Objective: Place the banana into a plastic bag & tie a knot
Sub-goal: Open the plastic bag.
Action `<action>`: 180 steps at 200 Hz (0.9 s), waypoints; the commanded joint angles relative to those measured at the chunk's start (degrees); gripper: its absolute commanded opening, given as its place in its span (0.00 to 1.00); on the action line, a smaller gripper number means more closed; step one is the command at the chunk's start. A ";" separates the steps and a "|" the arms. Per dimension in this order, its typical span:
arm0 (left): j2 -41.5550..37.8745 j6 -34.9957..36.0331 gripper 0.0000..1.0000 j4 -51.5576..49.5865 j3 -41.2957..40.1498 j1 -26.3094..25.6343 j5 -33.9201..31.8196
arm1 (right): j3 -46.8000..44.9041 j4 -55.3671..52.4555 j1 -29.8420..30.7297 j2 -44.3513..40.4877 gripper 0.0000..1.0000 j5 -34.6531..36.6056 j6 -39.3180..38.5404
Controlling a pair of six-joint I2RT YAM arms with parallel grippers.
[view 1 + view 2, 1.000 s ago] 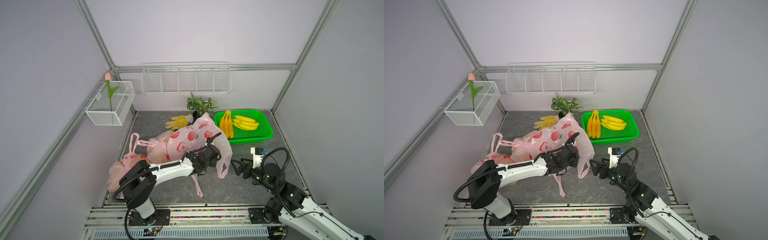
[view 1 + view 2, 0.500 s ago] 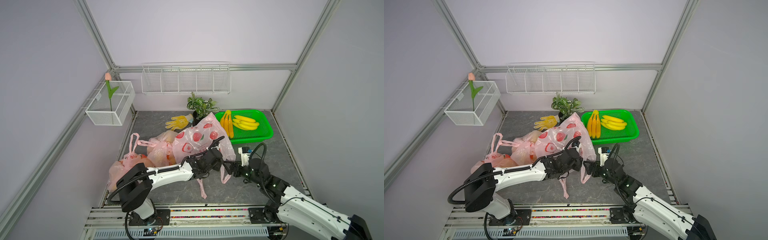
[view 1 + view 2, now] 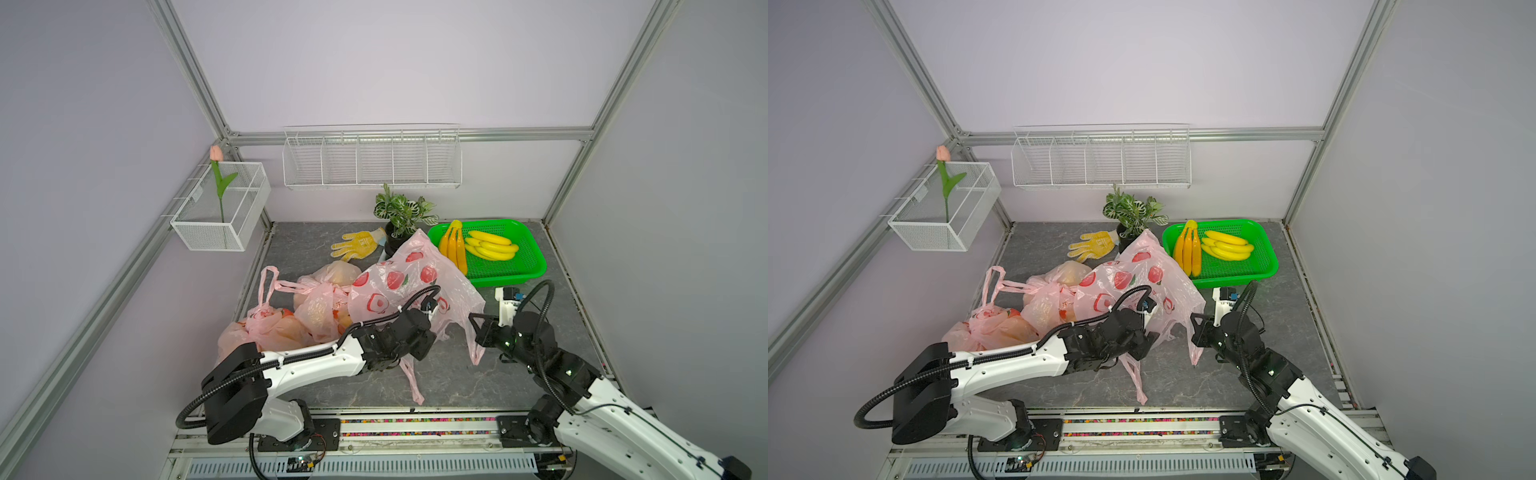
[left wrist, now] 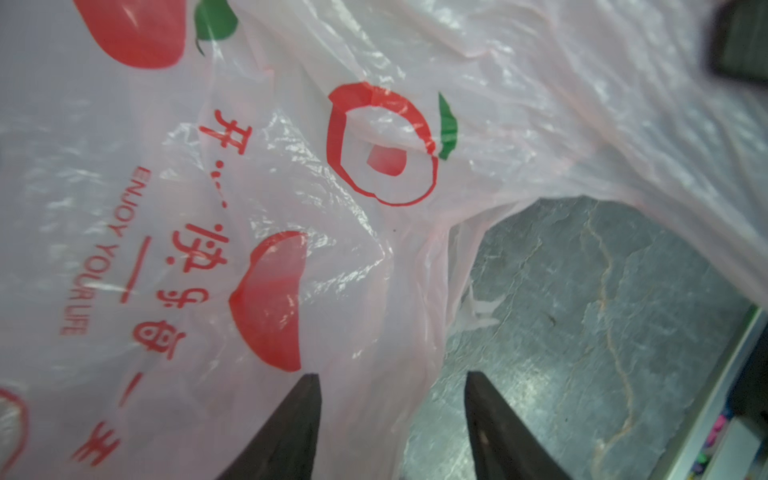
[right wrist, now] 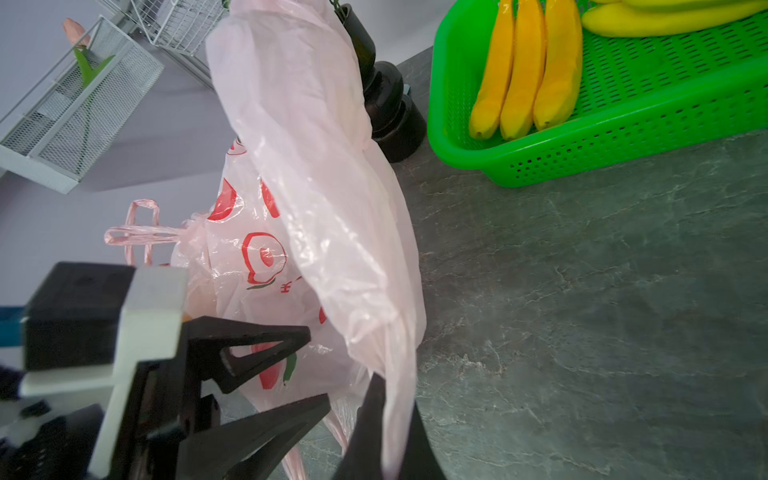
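Observation:
The pink strawberry-print plastic bag (image 3: pixel 399 282) stands slumped mid-table, also seen in a top view (image 3: pixel 1129 274). My right gripper (image 5: pixel 392 419) is shut on a strip of the bag's rim, and it shows in both top views (image 3: pixel 478 328) (image 3: pixel 1198 332). My left gripper (image 4: pixel 390 382) is open against the bag's side, with loose plastic lying between its fingers; it shows in a top view (image 3: pixel 422 340). One bag handle (image 3: pixel 411 382) trails on the table. Bananas (image 3: pixel 490 247) and a more orange bunch (image 5: pixel 528 70) lie in the green tray (image 3: pixel 528 266).
Knotted pink bags of fruit (image 3: pixel 316 307) pile up at the left. A yellow glove (image 3: pixel 357 245) and a potted plant (image 3: pixel 403 212) sit behind the bag. A wire basket with a tulip (image 3: pixel 220 208) and a wire shelf (image 3: pixel 370 158) hang on the walls.
My left gripper has opened and let go of the bag. My right gripper has closed onto the bag's rim.

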 commanded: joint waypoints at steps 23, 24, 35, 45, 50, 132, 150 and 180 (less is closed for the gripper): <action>1.29 6.58 0.76 -4.69 0.27 -3.50 -6.63 | 2.64 -2.70 -0.46 2.02 0.07 -0.70 2.54; 1.56 6.63 0.76 -4.72 0.35 -3.59 -6.89 | 2.67 -2.69 -0.48 2.03 0.07 -0.74 2.51; 4.19 7.00 0.78 -5.69 1.61 -4.39 -8.43 | 2.82 -2.66 -0.46 2.10 0.07 -0.95 2.74; 7.03 7.43 0.80 -6.47 3.16 -5.02 -8.94 | 2.87 -2.88 -0.55 2.05 0.07 -1.09 2.87; 8.35 7.45 0.81 -6.72 3.88 -5.23 -8.84 | 2.95 -3.01 -0.54 1.99 0.07 -1.05 2.98; 21.14 -0.15 0.39 -7.38 11.15 -5.53 -20.79 | 2.13 -5.48 -1.55 0.89 0.08 -0.42 4.33; 18.37 -0.27 0.24 -4.37 8.67 -5.53 -20.38 | 2.08 -7.21 -2.62 1.28 0.09 0.26 3.93; 11.55 0.02 0.00 0.92 3.75 -5.53 -16.70 | 1.27 -6.69 -6.72 4.00 0.12 -1.90 1.74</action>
